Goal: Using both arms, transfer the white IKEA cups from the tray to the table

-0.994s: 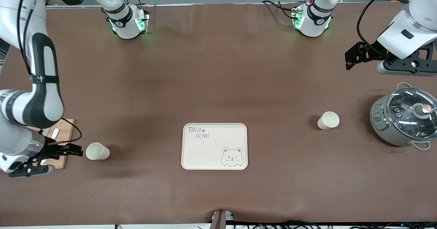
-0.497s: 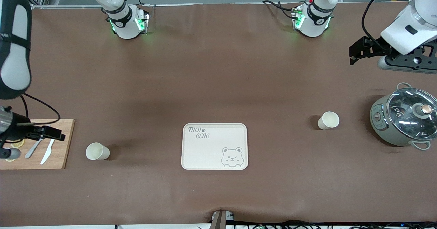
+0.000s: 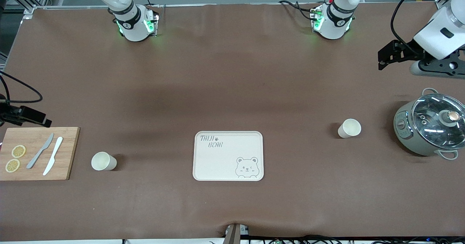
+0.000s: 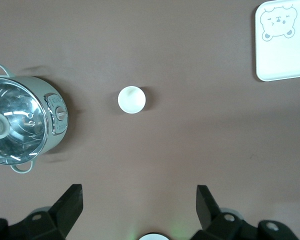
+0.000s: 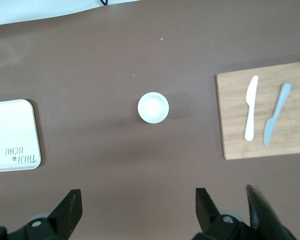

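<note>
- So the tray (image 3: 228, 156) sits bare in the middle of the counter (image 3: 232, 84), nothing on it but the bear drawing and the lettering. Looks to me like the unloading part is basically done.
- One white cup (image 3: 103, 161) stands upright on the counter toward the right arm's end, well apart from the tray and just beside the wooden cutting board (image 3: 38, 153). Makes sense as a drop spot: off the tray but not crowding the board.
- The other white cup (image 3: 350, 128) stands upright toward the left arm's end, between the tray and the pot with the glass lid (image 3: 430, 124), touching neither.
- Right end effector (image 5: 135, 212): fingers spread wide, gripping nothing, up in the air with its cup right below in the wrist view. In the front view only a bit of it shows at the edge, above the board.
- Left end effector (image 4: 139, 207): same deal, released and empty, high over the counter near the pot with its cup in view below.
- The board has two knives (image 3: 47, 155) and lemon slices (image 3: 15, 158) on it, not part of the job.
- My guess is both arms are clear of the cups, so nothing gets knocked over.
</note>
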